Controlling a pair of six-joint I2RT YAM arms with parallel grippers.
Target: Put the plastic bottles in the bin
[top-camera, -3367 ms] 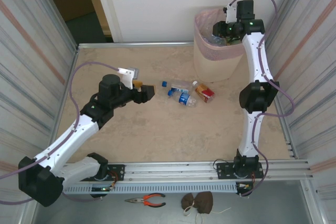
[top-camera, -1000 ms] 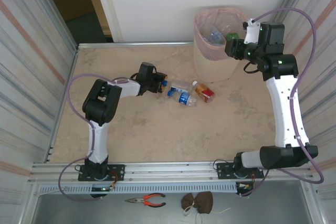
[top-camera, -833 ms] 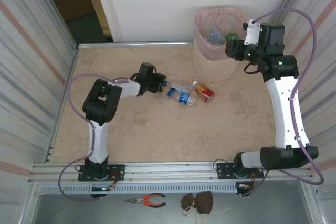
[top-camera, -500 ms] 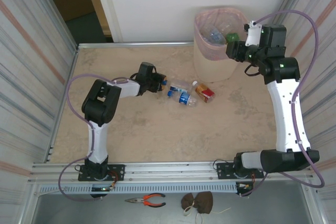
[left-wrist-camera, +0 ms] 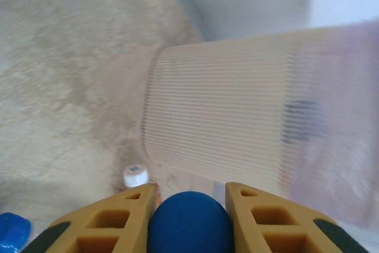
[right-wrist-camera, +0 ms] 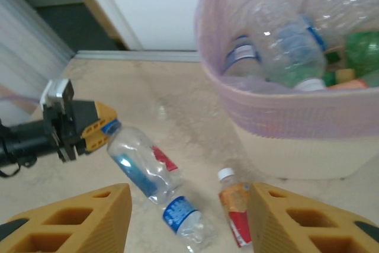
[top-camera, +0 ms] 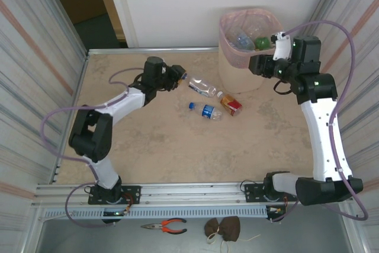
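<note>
Ochre plastic, the left fingers [left-wrist-camera: 112,220] are pinched onto the blue cap [left-wrist-camera: 188,226] of a clear bottle [top-camera: 202,87]. They are closed only to the cap's width, and the bottle points out ahead of them toward the bin [top-camera: 235,69]. The left wrist view is smeared, so I cannot tell whether the bottle's far end is clear of the surface [top-camera: 177,146] or dragging on it. Just beyond it, two more bottles lie loose on their sides close together: a blue-labelled bottle [top-camera: 207,111] and an orange bottle [top-camera: 229,104] with a white cap, both a little short of the bin's base. The right fingers [right-wrist-camera: 89,217] are about half open and hold nothing, hanging beside the bin's rim on its right side and facing back toward the loose bottles. Inside the pink liner [right-wrist-camera: 260,96] sits a heap of binned bottles [right-wrist-camera: 278,45], clear ones and at least one green. By my reading the job is well along: one bottle is in hand, two are left to pick up, and the rest are already in.
</note>
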